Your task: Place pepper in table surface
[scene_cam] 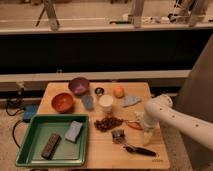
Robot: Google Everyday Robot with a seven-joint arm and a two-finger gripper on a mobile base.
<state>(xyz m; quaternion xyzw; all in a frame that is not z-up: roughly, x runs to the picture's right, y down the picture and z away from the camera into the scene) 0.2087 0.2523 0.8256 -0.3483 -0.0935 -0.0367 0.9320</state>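
The slim orange-red pepper (133, 125) lies on the tan table surface (100, 150), beside the gripper (142, 127).

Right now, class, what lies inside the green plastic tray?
A dark brown rectangular bar and a grey-blue sponge-like block lie there; the tray floor beneath them is hidden. The gripper is far right, by the slim orange-red pepper.

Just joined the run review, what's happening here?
The white arm reaches in from the right, its end effector low over the table surface near the right edge. The pepper sits right beside it, at or just above the wood. Whether it is released, I cannot tell.
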